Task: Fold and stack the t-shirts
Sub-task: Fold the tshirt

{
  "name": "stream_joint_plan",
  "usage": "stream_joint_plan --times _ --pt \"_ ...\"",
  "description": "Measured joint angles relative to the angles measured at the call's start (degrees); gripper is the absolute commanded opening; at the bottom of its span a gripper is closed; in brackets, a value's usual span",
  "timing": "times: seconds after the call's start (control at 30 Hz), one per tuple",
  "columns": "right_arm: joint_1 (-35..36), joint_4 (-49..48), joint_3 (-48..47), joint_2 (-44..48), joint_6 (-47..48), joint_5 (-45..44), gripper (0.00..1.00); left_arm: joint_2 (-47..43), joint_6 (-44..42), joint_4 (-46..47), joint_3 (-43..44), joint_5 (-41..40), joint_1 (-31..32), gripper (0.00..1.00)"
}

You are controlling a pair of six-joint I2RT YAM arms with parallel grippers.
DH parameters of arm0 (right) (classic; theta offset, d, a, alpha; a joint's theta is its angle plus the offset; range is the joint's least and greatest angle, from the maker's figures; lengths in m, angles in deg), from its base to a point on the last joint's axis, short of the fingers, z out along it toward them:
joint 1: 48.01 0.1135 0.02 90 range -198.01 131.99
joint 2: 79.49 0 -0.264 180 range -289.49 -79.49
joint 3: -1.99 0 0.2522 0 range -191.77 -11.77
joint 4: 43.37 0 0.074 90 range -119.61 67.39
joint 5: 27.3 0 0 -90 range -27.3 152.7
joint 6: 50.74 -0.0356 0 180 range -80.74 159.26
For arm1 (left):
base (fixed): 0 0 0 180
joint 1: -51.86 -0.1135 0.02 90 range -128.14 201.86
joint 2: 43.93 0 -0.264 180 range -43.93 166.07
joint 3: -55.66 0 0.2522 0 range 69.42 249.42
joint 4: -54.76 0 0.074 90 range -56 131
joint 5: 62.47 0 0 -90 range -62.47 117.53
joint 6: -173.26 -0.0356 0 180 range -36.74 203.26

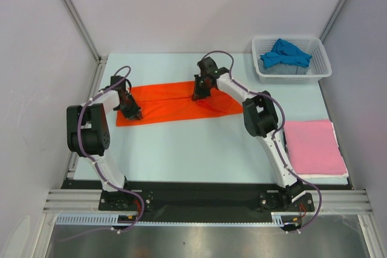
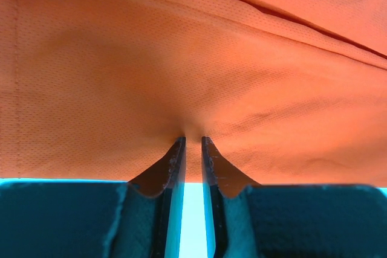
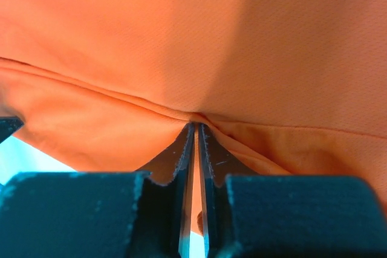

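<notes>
Taking hold of the orange-red t-shirt [image 1: 175,104] at two places, the arms look set for a fold along its length. The shirt lies at the middle of the table [image 1: 199,149] as a long flat band running from 9 o'clock towards 3 o'clock. The left gripper [image 2: 193,140] is about to close on its 9 o'clock end; its jaws stand nearly together and the cloth puckers at the tips. The right gripper [image 3: 196,126] sits further along towards 3 o'clock, with its jaws pressed close on a ridge of cloth where a seam or folded edge runs in. Taking the band at both places at once would, I judge, keep the edge taut and straight when it is lifted, so that it does not sag between the arms.

The fabric is a fine, matt knit with a tiny dotted weave, limp enough to crease at each gripper. The pink t-shirt [image 1: 314,143] lies at 4 o'clock as a neat flat rectangle, already folded. The blue t-shirt [image 1: 284,52] sits crumpled at 1 o'clock in a white mesh basket [image 1: 323,67], not yet folded
</notes>
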Motion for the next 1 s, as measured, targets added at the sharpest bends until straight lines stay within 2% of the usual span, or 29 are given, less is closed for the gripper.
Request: stream_joint_plan --times 0.17,0.33,0.4,0.47,0.57,0.7,1.0 --pt "-0.39 2.12 -1.49 0.35 -0.79 2.58 0.25 -0.22 0.00 -0.35 0.02 1.22 0.07 0.21" --pt "-1.75 3.91 0.02 4.92 -1.33 5.77 0.29 -1.44 0.02 -0.37 0.09 3.06 0.35 0.21" --pt "-3.28 2.91 3.54 8.48 -1.55 6.99 0.26 -1.57 0.04 -0.35 0.28 3.69 0.46 0.20" --pt "-5.22 1.18 8.98 12.85 -2.19 9.66 0.15 -1.57 0.02 -0.37 0.37 4.26 0.63 0.20" --pt "-8.37 -2.14 14.88 16.15 -3.26 13.64 0.04 -1.57 0.02 -0.39 0.42 4.81 1.07 0.20" --pt "-10.25 -5.79 18.75 15.41 -3.93 17.33 0.01 -1.57 -0.02 -0.44 0.48 5.14 1.49 0.19" --pt "-7.28 -16.04 29.29 12.33 -9.16 23.52 0.00 -1.57 -1.18 -1.70 1.97 5.09 1.53 0.18"
